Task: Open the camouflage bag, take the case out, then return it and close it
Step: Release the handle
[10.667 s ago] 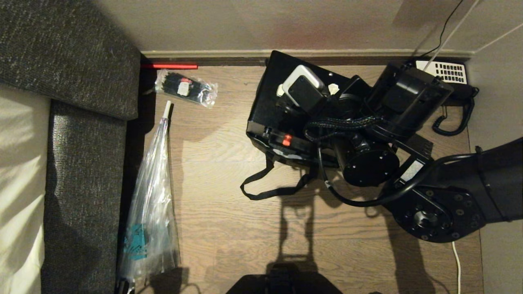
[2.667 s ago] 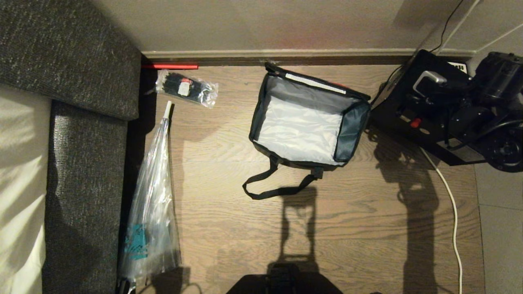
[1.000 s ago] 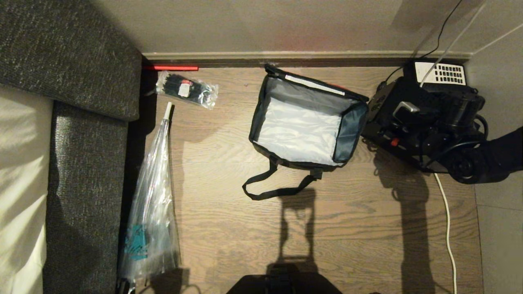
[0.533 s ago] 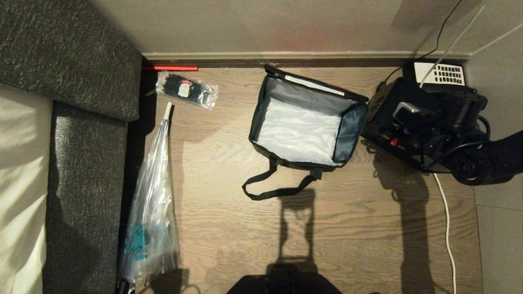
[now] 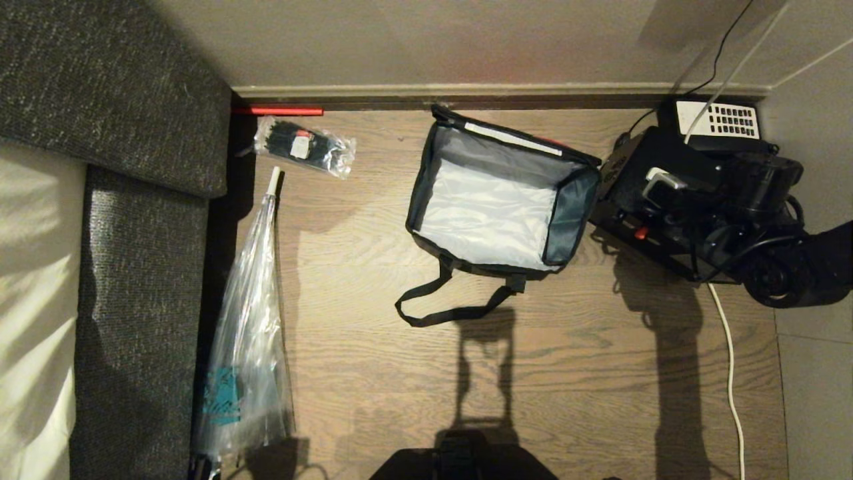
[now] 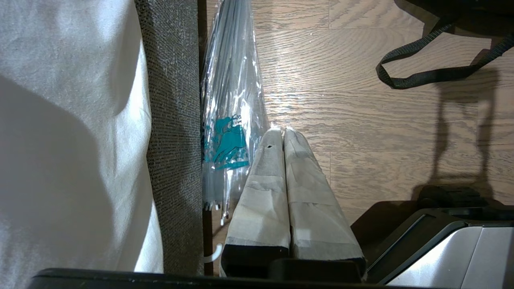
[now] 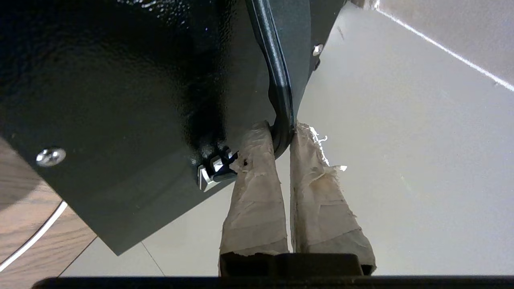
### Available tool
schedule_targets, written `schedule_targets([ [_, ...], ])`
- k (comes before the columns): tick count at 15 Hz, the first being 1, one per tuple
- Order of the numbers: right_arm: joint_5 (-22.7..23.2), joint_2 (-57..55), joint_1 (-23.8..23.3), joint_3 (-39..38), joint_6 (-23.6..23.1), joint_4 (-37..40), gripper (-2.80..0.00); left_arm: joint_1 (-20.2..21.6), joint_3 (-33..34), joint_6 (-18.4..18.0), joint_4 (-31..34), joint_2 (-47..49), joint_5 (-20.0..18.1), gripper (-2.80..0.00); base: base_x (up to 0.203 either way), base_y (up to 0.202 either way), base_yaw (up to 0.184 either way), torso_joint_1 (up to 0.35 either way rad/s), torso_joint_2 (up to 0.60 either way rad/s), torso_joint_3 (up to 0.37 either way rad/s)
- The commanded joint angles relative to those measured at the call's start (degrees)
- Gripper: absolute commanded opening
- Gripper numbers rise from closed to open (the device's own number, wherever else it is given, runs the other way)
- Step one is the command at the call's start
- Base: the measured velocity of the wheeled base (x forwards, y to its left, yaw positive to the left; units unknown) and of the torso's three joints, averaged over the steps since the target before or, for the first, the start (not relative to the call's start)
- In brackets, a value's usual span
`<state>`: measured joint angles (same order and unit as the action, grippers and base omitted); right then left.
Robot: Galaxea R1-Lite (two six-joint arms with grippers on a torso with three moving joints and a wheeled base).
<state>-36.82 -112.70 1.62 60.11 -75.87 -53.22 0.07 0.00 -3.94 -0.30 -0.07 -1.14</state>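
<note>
Bag (image 5: 500, 200) sits open on the wood floor (image 5: 566, 373), its grey lining bare. Your right gripper (image 7: 283, 138) pinches the handle of the case (image 7: 120, 80), which is just right of the bag. Your left gripper (image 6: 283, 134) hangs pressed together by the sofa (image 6: 172, 100).

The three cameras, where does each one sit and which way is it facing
Head view: up high, facing down at the open silvery-lined camouflage bag on the wood floor; the right arm shows.
Left wrist view: behind the shut left gripper, facing floor and the long clear plastic umbrella.
Right wrist view: behind the right gripper, clamped on the glossy black case handle.
Shared: head and left wrist views both show the bag's black strap.
</note>
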Motion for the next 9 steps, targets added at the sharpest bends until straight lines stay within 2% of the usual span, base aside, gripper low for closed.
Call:
schedule_targets([
  [1,0.49,1.85,0.14,-1.11,-0.33,-0.16,-2.80,0.01,0.09,-0.02,-0.05,0.07,0.00,-2.80,0.000,0.000,0.000,0.000,0.00,0.000],
  [9,1.05,0.63,0.41,-2.36,1.01,0.21,-2.80,0.01,0.09,-0.02,-0.05,0.07,0.07,-2.80,0.000,0.000,0.000,0.000,0.00,0.000],
])
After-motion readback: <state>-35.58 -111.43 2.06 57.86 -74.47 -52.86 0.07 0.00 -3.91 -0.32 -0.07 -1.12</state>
